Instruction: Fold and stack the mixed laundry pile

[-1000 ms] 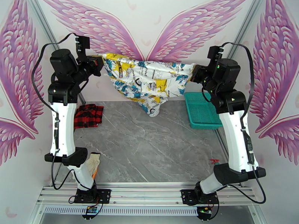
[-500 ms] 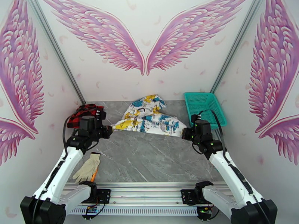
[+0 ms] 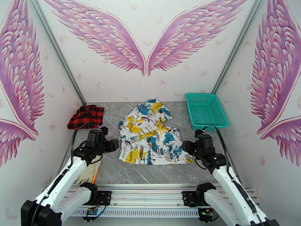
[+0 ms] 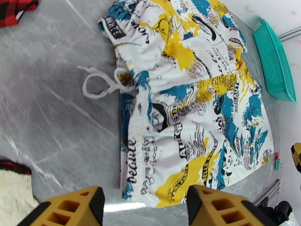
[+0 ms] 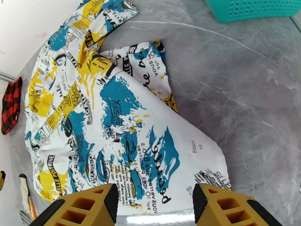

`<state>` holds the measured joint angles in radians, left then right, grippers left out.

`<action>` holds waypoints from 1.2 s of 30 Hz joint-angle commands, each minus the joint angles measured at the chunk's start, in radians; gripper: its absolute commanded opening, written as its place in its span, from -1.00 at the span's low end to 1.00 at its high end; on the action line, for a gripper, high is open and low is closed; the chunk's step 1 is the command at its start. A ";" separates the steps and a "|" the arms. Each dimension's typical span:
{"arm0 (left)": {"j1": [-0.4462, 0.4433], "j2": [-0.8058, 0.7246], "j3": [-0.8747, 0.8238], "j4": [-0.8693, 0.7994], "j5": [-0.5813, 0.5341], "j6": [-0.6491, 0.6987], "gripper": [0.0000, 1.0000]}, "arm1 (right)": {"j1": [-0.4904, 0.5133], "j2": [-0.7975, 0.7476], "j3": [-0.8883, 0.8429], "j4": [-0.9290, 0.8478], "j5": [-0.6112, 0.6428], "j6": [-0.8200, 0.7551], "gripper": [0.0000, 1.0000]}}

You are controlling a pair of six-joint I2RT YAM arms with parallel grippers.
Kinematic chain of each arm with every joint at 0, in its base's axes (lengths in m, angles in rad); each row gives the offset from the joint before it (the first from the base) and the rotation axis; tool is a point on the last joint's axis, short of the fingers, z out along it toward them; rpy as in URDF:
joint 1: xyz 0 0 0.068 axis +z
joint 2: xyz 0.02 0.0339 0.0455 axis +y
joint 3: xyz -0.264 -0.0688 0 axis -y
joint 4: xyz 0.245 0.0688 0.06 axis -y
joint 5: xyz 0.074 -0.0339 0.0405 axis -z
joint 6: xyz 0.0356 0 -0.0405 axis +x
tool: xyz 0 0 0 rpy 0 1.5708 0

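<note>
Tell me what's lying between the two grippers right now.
The white printed garment, spread out, lies between the left gripper and the right gripper, as the top view shows.

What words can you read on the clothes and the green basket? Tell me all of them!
"BELLE POITRINE": black capitals on a yellow patch of the white printed garment, in the right wrist view.
"beaute": black script along that garment's edge, in the left wrist view.
"AUTOR" and "GAULT" can also be read in the left wrist view; much of the rest of its print is too small or blurred to read.
On the red-and-black checked shirt, no lettering can be read.
On the teal basket, there is none.
</note>
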<state>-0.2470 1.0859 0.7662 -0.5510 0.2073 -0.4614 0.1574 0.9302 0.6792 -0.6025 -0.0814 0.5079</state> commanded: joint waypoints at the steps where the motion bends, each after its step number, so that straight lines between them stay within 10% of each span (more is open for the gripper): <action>1: 0.006 0.157 0.086 0.122 0.031 0.027 0.10 | 0.034 0.151 0.093 0.078 -0.055 -0.050 0.17; 11: 0.020 0.726 0.488 0.265 0.101 0.011 -0.41 | 0.081 0.679 0.454 0.182 -0.059 -0.153 0.09; 24: 0.054 0.973 0.647 0.347 0.067 -0.102 -0.63 | 0.058 1.341 1.173 0.010 -0.002 -0.202 -0.64; 36: 0.081 1.223 0.882 0.427 0.142 -0.237 -0.67 | -0.035 1.504 1.289 -0.031 -0.085 -0.031 -0.82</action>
<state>-0.1665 2.2677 1.5723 -0.1547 0.3248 -0.6674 0.1230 2.3985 1.9385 -0.5957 -0.1471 0.4110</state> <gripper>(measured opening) 0.165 0.101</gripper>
